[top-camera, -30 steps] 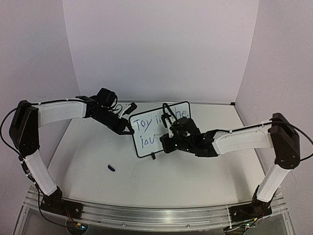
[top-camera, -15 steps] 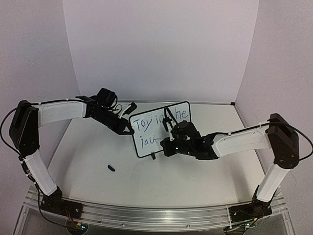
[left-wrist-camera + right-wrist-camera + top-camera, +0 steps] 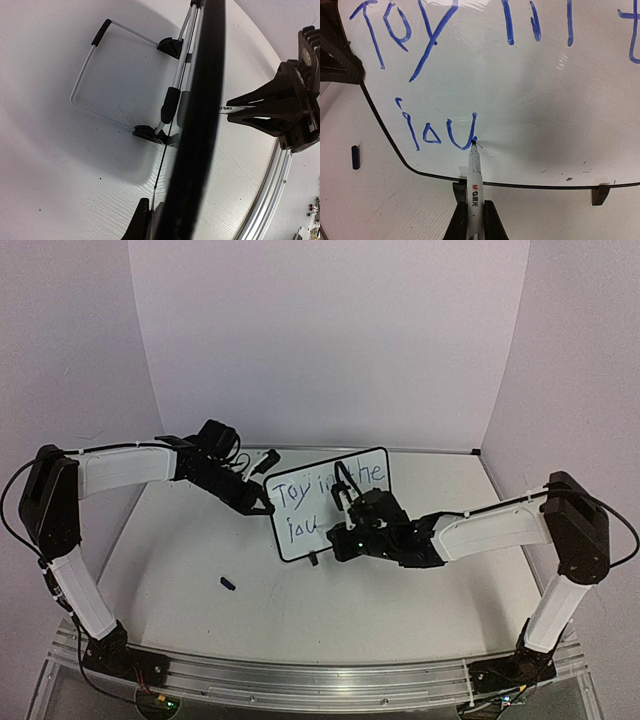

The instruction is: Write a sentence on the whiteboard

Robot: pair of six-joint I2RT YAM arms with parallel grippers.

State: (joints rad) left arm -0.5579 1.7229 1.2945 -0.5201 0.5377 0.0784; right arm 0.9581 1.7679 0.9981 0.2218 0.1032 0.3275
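Note:
The whiteboard (image 3: 298, 546) stands tilted on the table's middle, thin black frame around it. The sentence (image 3: 300, 490) is blue lettering: "Toy in the" (image 3: 435, 30) on top, "jou" (image 3: 437, 132) below. My left gripper (image 3: 262, 506) is shut on the whiteboard's left edge, which shows as a dark band (image 3: 200, 125) running up from the jaws (image 3: 152, 225). My right gripper (image 3: 473, 222) is shut on a white marker (image 3: 474, 175). The marker's tip touches the board at the end of the "u". In the top view the right gripper (image 3: 345, 530) covers the board's lower right part.
A small blue marker cap (image 3: 228, 583) lies on the table left of the board's front, also in the right wrist view (image 3: 355, 156). Behind the board its wire stand (image 3: 85, 80) rests on the table. White walls close in the back and sides.
My right gripper with the marker has slid a little to the left and down along the board's second line. The left arm and the board have stayed still.

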